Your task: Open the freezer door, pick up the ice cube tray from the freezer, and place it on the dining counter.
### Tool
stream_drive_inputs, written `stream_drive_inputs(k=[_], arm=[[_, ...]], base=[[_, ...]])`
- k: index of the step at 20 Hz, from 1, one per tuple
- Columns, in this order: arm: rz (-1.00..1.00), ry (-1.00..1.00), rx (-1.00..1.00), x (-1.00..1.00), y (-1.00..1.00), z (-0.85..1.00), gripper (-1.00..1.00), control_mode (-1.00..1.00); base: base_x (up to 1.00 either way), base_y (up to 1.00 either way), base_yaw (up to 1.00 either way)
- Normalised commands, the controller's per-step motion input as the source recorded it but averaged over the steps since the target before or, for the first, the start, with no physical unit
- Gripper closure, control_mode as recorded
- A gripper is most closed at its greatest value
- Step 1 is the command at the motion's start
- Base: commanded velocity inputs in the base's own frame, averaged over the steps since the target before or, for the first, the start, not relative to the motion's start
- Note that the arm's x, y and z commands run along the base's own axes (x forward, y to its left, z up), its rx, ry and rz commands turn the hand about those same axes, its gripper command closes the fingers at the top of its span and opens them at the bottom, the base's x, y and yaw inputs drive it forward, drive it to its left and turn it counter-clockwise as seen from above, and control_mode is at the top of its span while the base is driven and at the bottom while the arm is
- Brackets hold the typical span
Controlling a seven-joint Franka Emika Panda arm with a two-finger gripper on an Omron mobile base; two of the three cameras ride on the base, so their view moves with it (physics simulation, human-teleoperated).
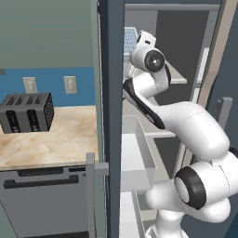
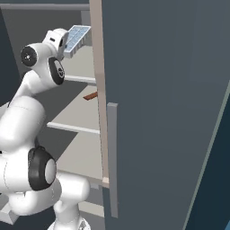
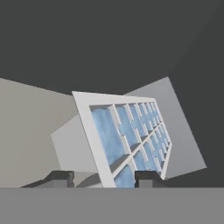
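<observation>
The robot's white arm [image 1: 186, 125] reaches up into the open freezer [image 1: 186, 56]. Its gripper [image 3: 103, 178] is partly closed, with one finger tip [image 3: 59, 178] on each side of the near edge of the ice cube tray [image 3: 127, 138], so it has hold of the tray. The white tray with pale blue cubes is tilted and lifted, not lying flat on a shelf. In the right base view the tray [image 2: 75, 40] sits at about 11 o'clock, just beside the hand, above the pale shelves [image 2: 76, 121]. A small brown bar [image 2: 90, 96] lies on a shelf below the tray. The freezer door [image 1: 111, 116] stands open, with white bins [image 1: 137, 158] on its inside. At 9 o'clock in the left base view, a toaster [image 1: 26, 113] stands on a worktop [image 1: 51, 139].
</observation>
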Motion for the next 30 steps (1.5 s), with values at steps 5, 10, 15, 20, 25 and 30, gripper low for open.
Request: stream_drive_inputs(k=[5, 10, 15, 20, 25, 30], arm=[[0.0, 0.0, 0.0, -0.53, 0.0, 0.05, 1.0, -1.0], [0.0, 0.0, 0.0, -0.5, -0.08, 0.03, 1.0, -1.0], [0.0, 0.0, 0.0, -0.62, -0.2, 0.06, 1.0, -1.0], [0.0, 0.02, 0.0, -0.66, -0.18, 0.11, 1.0, -1.0], [0.0, 0.07, 0.0, -0.67, -0.14, 0.08, 1.0, -1.0], [0.0, 0.09, 0.0, -0.74, -0.09, 0.0, 1.0, -1.0]], base=[[0.0, 0.0, 0.0], [0.0, 0.0, 0.0], [0.0, 0.0, 0.0], [0.0, 0.0, 0.0], [0.0, 0.0, 0.0], [0.0, 0.0, 0.0]])
